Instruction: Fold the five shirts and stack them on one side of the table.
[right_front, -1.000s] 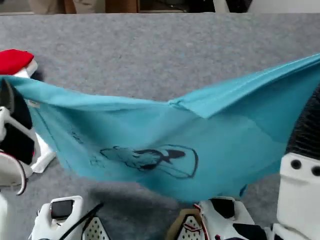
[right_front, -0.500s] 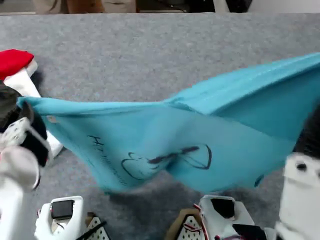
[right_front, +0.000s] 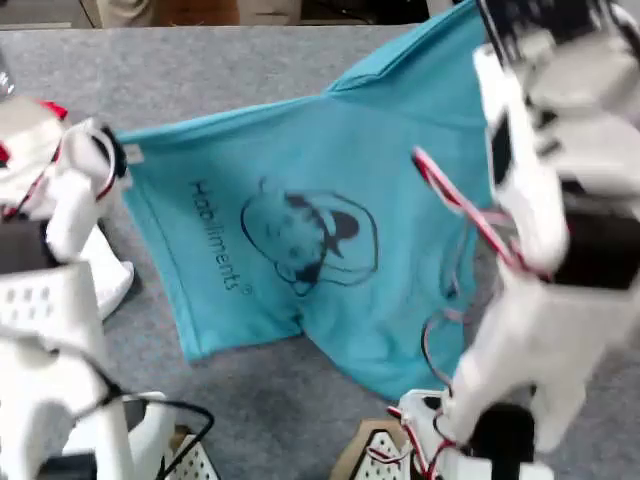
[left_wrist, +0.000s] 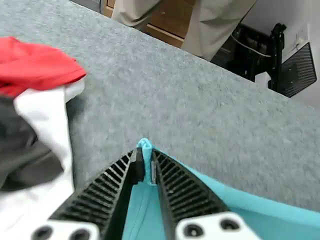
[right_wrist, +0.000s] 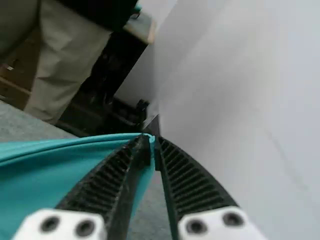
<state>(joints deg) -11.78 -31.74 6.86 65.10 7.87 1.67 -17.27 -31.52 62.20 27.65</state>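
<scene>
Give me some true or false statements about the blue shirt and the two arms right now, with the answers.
The left fingers are shut on an edge of the blue shirt. True.
The right fingers are open. False: they pinch the shirt's edge too.
The shirt is folded into a neat square. False: it is spread open between the arms.
The shirt's print faces the high camera. True.
A red cloth lies on the table. True.
</scene>
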